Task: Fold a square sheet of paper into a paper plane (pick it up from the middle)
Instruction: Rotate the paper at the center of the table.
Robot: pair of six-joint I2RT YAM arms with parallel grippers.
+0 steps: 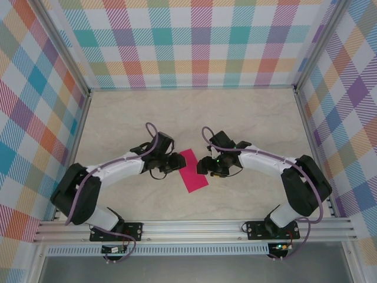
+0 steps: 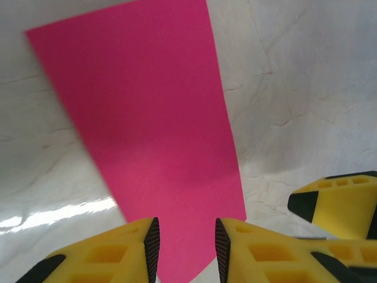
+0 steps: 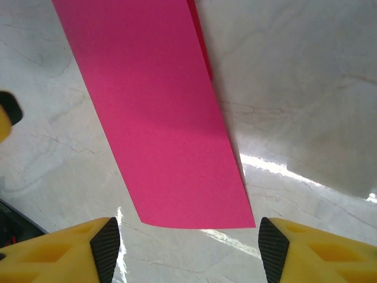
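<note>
Both bowed inward | left gripper [image 1: 180, 164], right gripper [image 1: 201, 167] flank paper [image 1: 194, 171]

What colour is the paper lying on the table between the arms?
The paper is plain magenta-pink, unpatterned; the left wrist view shows it best.

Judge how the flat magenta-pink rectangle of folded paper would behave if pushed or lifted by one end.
The flat magenta-pink rectangle of folded paper looks thin, so it would likely droop if lifted by an end. Lying flush on the glossy marble-look tabletop, it would probably slide rather than catch when pushed.
</note>
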